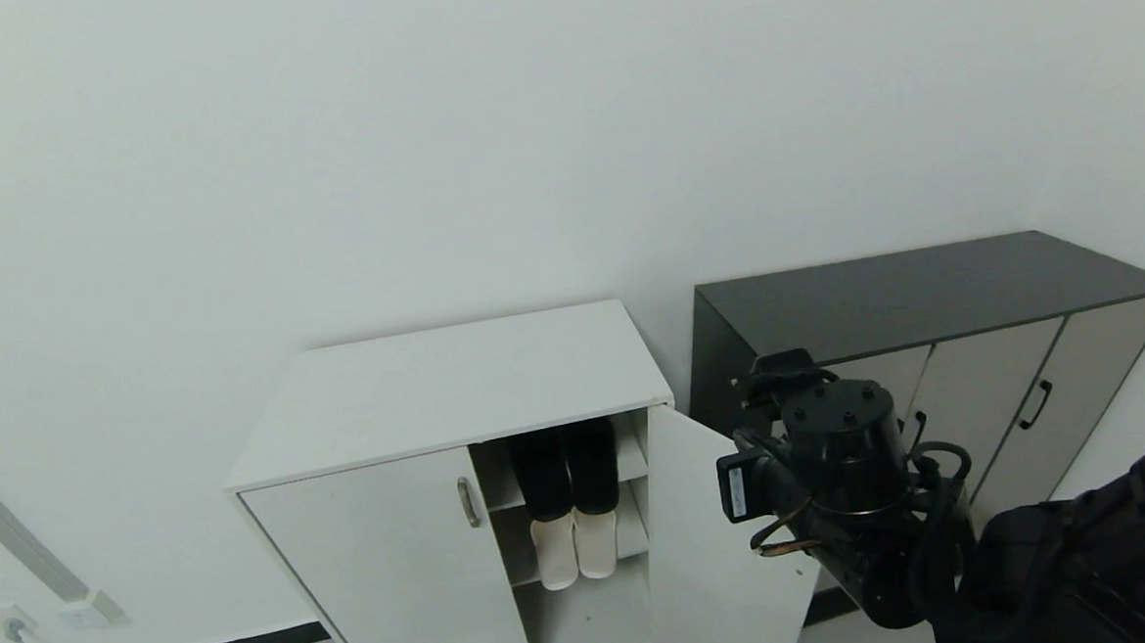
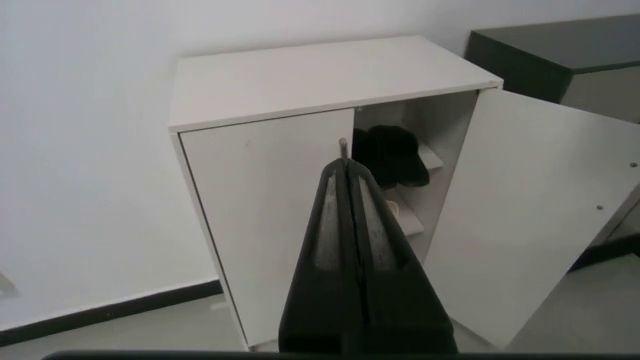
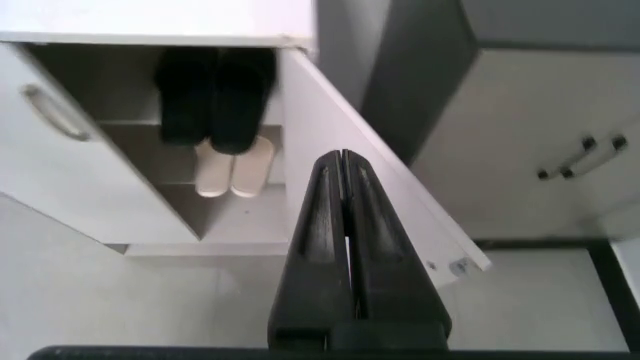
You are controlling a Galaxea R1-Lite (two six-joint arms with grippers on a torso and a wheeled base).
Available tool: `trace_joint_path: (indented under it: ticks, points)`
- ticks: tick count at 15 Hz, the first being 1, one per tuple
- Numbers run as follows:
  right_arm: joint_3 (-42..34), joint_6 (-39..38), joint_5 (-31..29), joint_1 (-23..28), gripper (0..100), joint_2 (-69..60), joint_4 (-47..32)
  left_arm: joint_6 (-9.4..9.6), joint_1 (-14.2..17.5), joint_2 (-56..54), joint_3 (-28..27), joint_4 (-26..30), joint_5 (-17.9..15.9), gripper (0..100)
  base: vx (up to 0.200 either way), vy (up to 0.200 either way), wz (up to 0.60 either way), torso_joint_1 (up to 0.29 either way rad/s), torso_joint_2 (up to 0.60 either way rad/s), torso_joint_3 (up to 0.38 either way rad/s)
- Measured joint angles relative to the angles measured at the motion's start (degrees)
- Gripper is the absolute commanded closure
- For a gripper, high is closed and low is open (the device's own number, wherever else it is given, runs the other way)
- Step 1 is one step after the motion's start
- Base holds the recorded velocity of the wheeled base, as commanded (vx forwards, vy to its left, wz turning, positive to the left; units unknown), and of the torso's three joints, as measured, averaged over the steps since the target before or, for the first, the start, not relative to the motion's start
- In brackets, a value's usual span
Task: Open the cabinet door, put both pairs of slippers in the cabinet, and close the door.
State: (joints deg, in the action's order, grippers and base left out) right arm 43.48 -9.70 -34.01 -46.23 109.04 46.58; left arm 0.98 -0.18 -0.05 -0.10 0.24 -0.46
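Note:
The white cabinet (image 1: 449, 387) stands against the wall with its right door (image 1: 711, 540) swung open and its left door shut. Inside, a black pair of slippers (image 1: 568, 469) sits on the upper shelf and a white pair (image 1: 575, 547) on the shelf below, toes pointing out. My right arm (image 1: 839, 445) hovers just right of the open door, on its outer side. Its gripper (image 3: 343, 160) is shut and holds nothing, beside the door (image 3: 420, 220). My left gripper (image 2: 344, 165) is also shut and bare, facing the closed left door from a distance.
A dark cabinet (image 1: 924, 288) with grey doors and black handles stands close to the right of the white one. The left door carries a metal handle (image 1: 468, 501). A wall socket (image 1: 5, 621) with a cable sits low at the left.

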Motion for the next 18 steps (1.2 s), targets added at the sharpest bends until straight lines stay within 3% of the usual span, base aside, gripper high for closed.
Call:
trace_joint_path:
  ticks: [7, 10, 18]
  points:
    - [-0.1, 0.1, 0.24, 1.17, 100, 0.85, 0.6, 0.0, 0.0, 0.0, 0.0, 0.02, -0.02, 100, -0.2, 0.0, 0.0, -0.001, 0.0, 0.001]
    - [0.45, 0.1, 4.71, 2.88, 100, 1.26, 1.38, 0.0, -0.04, 0.0, 0.0, 0.02, -0.02, 100, 0.0, 0.0, 0.0, 0.0, 0.0, 0.0]
    - [12.8, -0.04, 12.09, 18.07, 100, 9.51, 0.28, 0.0, 0.0, 0.0, 0.02, 0.02, -0.07, 100, 0.0, 0.0, 0.0, 0.0, 0.0, 0.0]
